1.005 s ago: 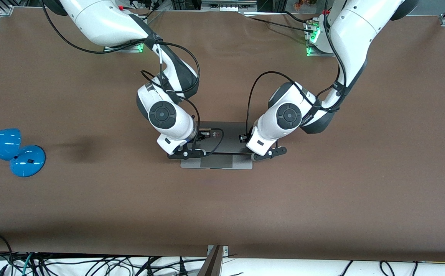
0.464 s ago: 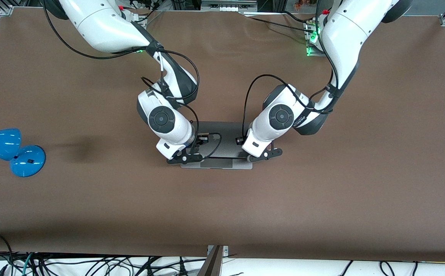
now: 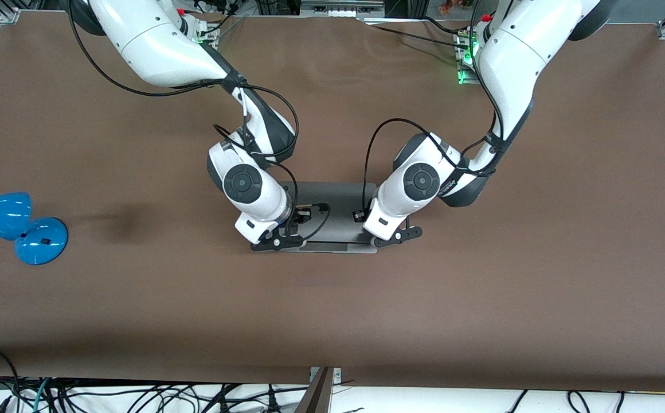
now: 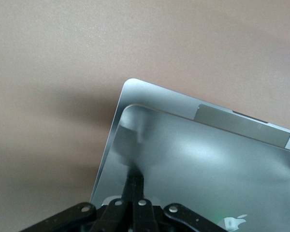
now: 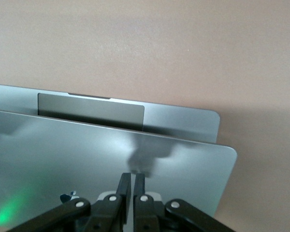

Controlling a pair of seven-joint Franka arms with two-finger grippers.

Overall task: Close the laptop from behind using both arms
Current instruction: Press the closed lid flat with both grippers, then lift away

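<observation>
The silver-grey laptop lies mid-table with its lid tilted low over the base, nearly down. Only a thin strip of the base with the grey trackpad shows past the lid's edge. My left gripper is shut, its fingertips pressing on the lid near the corner toward the left arm's end. My right gripper is shut, its fingertips pressing on the lid near the other corner. The trackpad also shows in the right wrist view. The keyboard and screen are hidden.
A blue desk lamp lies at the table's edge at the right arm's end. Cables hang along the table edge nearest the front camera. The brown table surrounds the laptop.
Both grippers have moved toward the front camera and down, pushing the lid lower. Less of the base and trackpad shows than before.
</observation>
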